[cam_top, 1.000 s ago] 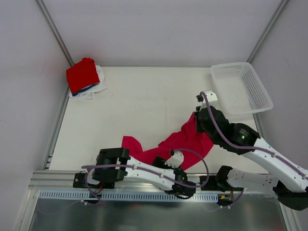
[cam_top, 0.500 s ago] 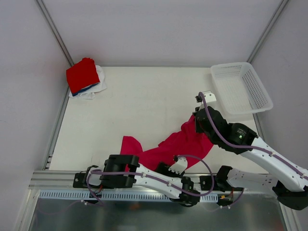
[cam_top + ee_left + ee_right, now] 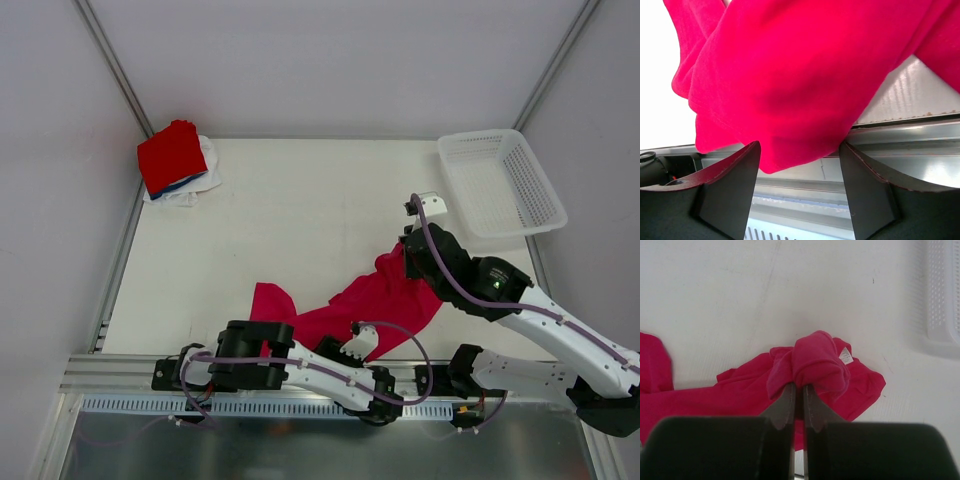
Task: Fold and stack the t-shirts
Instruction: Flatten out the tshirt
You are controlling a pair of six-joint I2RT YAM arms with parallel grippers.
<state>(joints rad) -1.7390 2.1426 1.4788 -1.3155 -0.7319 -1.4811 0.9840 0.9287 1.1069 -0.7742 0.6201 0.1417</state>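
Note:
A crimson-pink t-shirt [image 3: 375,298] lies crumpled near the table's front edge, one end [image 3: 270,300] reaching left. My right gripper [image 3: 407,262] is shut on a raised bunch of its cloth; the right wrist view shows the fingers [image 3: 790,400] pinched under the bunch [image 3: 820,362], a white label [image 3: 845,356] beside it. My left gripper [image 3: 338,348] is low at the front edge. Its jaws stand open on either side of a fold of the shirt [image 3: 790,85] that hangs over the edge. A folded stack, bright red [image 3: 171,155] on top of blue and white, sits at the far left corner.
A white mesh basket [image 3: 500,182] stands at the far right, its rim in the right wrist view [image 3: 940,300]. A metal rail [image 3: 910,132] runs along the table's front edge under the hanging cloth. Grey walls enclose the table.
My left arm has swung lower along the front rail, its gripper now at the shirt's hanging edge. The right gripper has sunk slightly with the cloth in it.

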